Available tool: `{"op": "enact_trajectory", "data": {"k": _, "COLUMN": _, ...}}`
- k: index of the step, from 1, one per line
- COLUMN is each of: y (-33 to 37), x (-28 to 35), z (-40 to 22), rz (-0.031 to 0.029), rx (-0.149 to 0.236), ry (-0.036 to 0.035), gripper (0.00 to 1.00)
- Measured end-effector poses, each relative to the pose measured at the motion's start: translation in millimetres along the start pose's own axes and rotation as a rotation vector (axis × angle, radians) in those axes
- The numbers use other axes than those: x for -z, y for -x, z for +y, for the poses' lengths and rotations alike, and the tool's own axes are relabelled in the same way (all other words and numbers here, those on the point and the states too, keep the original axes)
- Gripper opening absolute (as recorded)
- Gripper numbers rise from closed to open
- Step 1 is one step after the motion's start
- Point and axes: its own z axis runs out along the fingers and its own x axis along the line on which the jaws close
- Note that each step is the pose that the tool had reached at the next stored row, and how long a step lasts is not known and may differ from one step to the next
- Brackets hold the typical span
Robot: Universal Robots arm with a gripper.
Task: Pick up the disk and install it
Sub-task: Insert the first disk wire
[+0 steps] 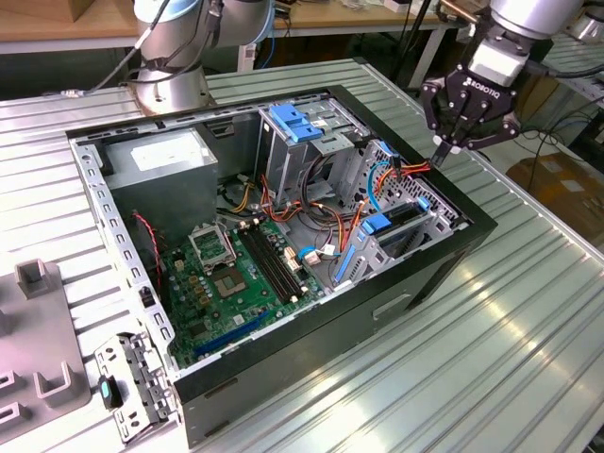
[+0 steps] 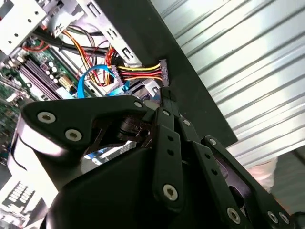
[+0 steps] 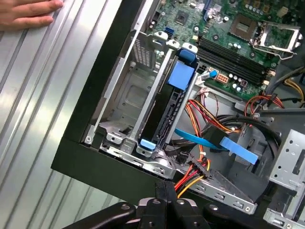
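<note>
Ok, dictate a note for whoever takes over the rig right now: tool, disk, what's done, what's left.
Tool: shut, empty, above the edge of the black computer case, by the black connector with red and yellow wires.
Disk: the silver-black hard drive with blue side rails stands in the metal drive cage.
Done: pickup and insertion, it appears.
Left: full seating and cabling can't be confirmed.

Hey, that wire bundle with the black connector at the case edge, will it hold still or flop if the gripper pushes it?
Likely floppy: the wire bundle is thin, loose yellow, red and black strands arcing freely, so it should bend aside. Its black connector looks rigid and light, so it would probably swing rather than resist the gripper.
</note>
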Motion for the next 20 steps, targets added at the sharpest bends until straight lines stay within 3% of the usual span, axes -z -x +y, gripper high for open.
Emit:
{"op": "enact_trajectory", "data": {"k": 8, "y": -0.2, "x": -3.4, "z": -0.5, "rz": -0.0018, "rx": 0.162, "ry": 0.0001, "gripper": 0.11}}
{"op": "enact_trajectory", "data": {"k": 11, "y": 2.2, "x": -5.3, "z": -11.9, "rz": -0.002, "rx": 0.169, "ry": 0.0001, "gripper": 0.11}}
{"op": "enact_trajectory", "data": {"k": 14, "y": 7.4, "x": -5.8, "z": -15.7, "rz": -0.0019, "rx": 0.178, "ry": 0.0002, "gripper": 0.11}}
{"op": "enact_trajectory", "data": {"k": 15, "y": 7.7, "x": -6.0, "z": -15.9, "rz": -0.002, "rx": 0.193, "ry": 0.0002, "gripper": 0.17}}
{"op": "enact_trajectory", "data": {"k": 16, "y": 7.7, "x": -6.3, "z": -15.9, "rz": -0.0023, "rx": 0.211, "ry": 0.0002, "gripper": 0.17}}
{"op": "enact_trajectory", "data": {"k": 17, "y": 7.7, "x": -6.7, "z": -15.9, "rz": -0.0025, "rx": 0.24, "ry": 0.0002, "gripper": 0.24}}
{"op": "enact_trajectory", "data": {"k": 20, "y": 7.7, "x": -8.6, "z": -15.9, "rz": -0.0035, "rx": 0.319, "ry": 0.0002, "gripper": 0.24}}
